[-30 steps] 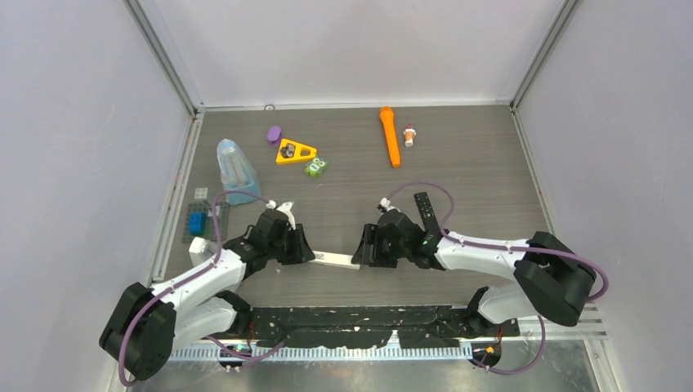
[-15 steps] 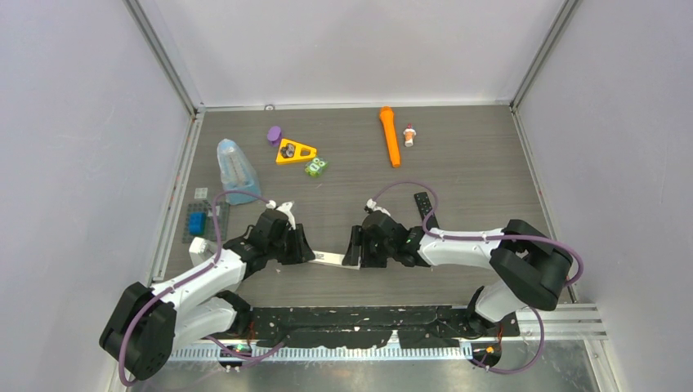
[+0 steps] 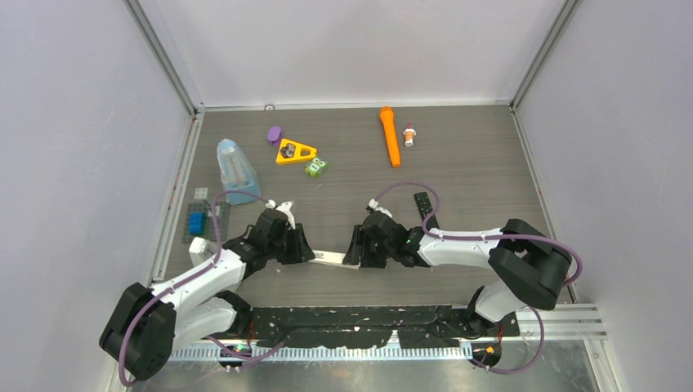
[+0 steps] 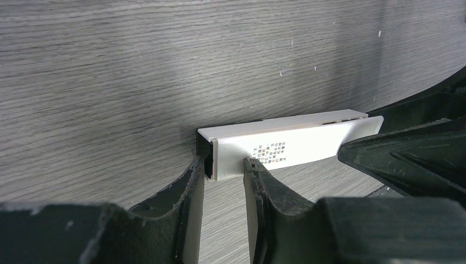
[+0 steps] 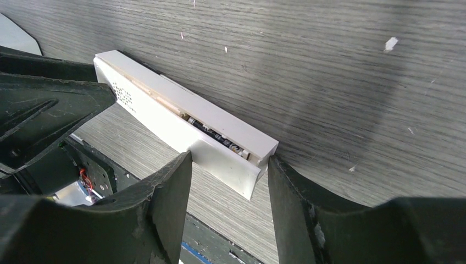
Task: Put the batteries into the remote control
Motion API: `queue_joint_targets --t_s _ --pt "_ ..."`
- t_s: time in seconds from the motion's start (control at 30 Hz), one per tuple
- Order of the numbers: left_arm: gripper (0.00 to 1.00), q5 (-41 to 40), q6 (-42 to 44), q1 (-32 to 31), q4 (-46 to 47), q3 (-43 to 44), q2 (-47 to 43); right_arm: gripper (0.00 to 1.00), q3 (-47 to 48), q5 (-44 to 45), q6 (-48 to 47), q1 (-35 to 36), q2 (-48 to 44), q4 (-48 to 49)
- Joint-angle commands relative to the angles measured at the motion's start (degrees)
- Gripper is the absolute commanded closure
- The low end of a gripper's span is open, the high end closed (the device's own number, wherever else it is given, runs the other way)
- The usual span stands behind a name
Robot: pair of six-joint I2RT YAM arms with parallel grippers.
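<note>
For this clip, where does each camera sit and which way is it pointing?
Top: above and behind the arms, looking down at the table; both arms, left hand and right hand show.
Left wrist: low over the table, facing the remote's end; its own fingers show.
Right wrist: low, facing the remote's other end with batteries inside; its own fingers show.
Shared: both wrist views show the remote and the opposite hand.

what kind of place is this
Probably a robot lab test cell: a grey table boxed in by plain walls, left arm and right arm bolted at its near edge, odd props like an orange torch.
</note>
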Motion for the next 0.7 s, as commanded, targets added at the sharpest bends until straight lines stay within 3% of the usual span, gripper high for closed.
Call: queue_joint_targets --t_s 0.0,0.13,0.27,0.4,0.67 --pt "0.69 0.49 0.66 -0.58 -4.47 -1.92 1.97 0.67 -2.09 4.66 1.43 0.79 4.58 0.84" --pt "0.69 0.54 0.7 -0.54 -4.47 -1.94 1.98 0.69 -1.65 4.56 0.91 0.79 4.37 0.71" --pt "0.69 0.04 0.68 -0.6 -4.96 -1.83 1.61 0.62 0.02 4.65 -0.12 0.78 2.17 -1.84" --pt "0.69 -0.95 0.63 -0.61 -5.37 -1.67 1.35 0.6 2.02 6.0 -1.35 0.79 -3.2 -6.33" --pt "0.54 -1.8 0.92 -0.52 -5.66 -0.96 0.73 0.6 4.82 6.39 -2.25 0.62 -9.88 -9.91"
